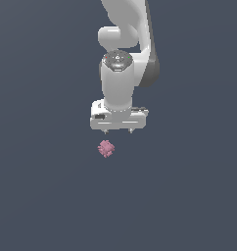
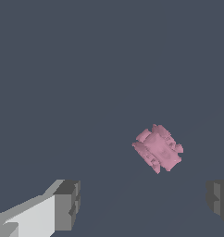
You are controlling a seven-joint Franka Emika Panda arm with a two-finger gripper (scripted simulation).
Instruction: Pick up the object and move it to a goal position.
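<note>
Plain dark slate-grey ground (image 1: 42, 196) filling both views edge to edge. No seams, no texture, no visible horizon. Even, flat lighting, slightly paler toward the middle of the exterior view.

Wrist view crops both fingers (image 2: 63, 206) of the gripper (image 2: 144, 203) at the edge. Exterior view: arm (image 1: 128, 19) cut off above the gripper; object (image 1: 106, 148) too small for detail.

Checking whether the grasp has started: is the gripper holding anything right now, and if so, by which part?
Nothing is held. The white gripper is open, and the small pink bumpy lump lies apart from its fingers.
</note>
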